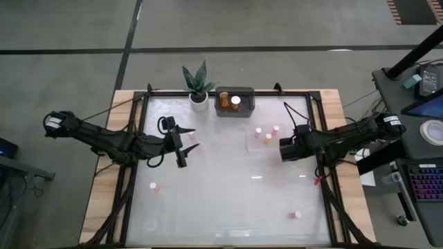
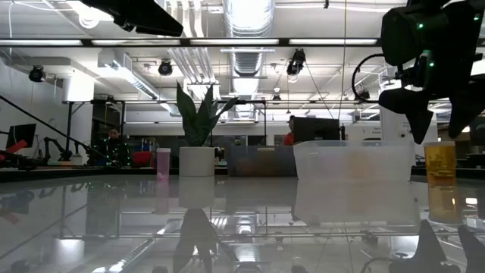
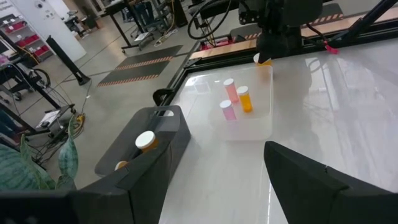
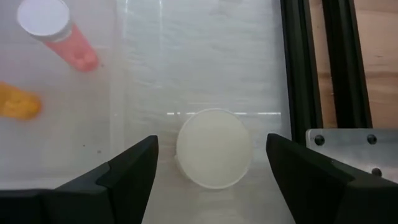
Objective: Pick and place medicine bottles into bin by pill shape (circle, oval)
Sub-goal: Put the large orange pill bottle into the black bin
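Glossy white table (image 1: pixel 228 187) mirrors ceiling lights. Your right gripper (image 4: pixel 211 165) hangs fingers wide over white-capped bottle (image 4: pixel 213 147) at clear tray (image 1: pixel 253 142); left gripper (image 1: pixel 185 142) spread, mid-table.

Looking straight down on the whole table (image 1: pixel 228 173) from overhead. Looking level across it from tabletop height. Left wrist facing the clear tray (image 3: pixel 245 124) from afar; right wrist hovering close above that tray (image 4: pixel 143 74).
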`<state>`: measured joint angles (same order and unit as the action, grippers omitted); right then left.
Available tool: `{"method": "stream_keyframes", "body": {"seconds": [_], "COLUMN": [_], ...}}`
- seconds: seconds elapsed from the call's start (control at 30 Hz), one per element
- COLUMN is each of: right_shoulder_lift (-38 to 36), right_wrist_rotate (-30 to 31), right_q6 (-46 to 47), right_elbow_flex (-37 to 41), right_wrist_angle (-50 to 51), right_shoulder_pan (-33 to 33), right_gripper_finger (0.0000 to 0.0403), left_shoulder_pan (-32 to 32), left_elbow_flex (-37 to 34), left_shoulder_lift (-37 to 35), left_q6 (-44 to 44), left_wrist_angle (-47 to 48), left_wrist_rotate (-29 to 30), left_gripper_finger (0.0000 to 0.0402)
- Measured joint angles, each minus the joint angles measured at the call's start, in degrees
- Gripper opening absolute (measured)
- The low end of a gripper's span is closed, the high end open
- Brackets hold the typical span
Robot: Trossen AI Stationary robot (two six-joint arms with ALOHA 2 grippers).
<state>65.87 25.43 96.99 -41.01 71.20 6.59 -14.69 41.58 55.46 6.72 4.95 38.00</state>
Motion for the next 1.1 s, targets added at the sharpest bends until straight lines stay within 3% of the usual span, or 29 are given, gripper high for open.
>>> {"method": "stream_keyframes", "body": {"seconds": [0.27, 0.83, 1.1], "right_shoulder_lift": [0.0, -0.1, -0.1], "right_wrist_rotate": [-3.8, -4.9, -4.9], "right_q6": [-5.5, -14.1, -14.1], "right_elbow_flex": [0.1, 1.2, 1.2], "right_wrist_angle": [-1.2, -4.7, -4.8], "right_shoulder_pan": [-3.7, -8.5, -8.5], "right_gripper_finger": [0.0290, 0.0289, 0.0225], "left_shoulder_pan": [0.0, 0.0, 0.0], "left_elbow_flex": [0.0, 0.0, 0.0], "left_shoulder_lift": [0.0, 0.0, 0.0], "left_q6": [0.1, 0.3, 1.1], "left_wrist_angle": [0.0, 0.0, 0.0], "left_wrist_rotate": [0.0, 0.0, 0.0], "left_gripper_finger": [0.0240, 0.0240, 0.0240]}}
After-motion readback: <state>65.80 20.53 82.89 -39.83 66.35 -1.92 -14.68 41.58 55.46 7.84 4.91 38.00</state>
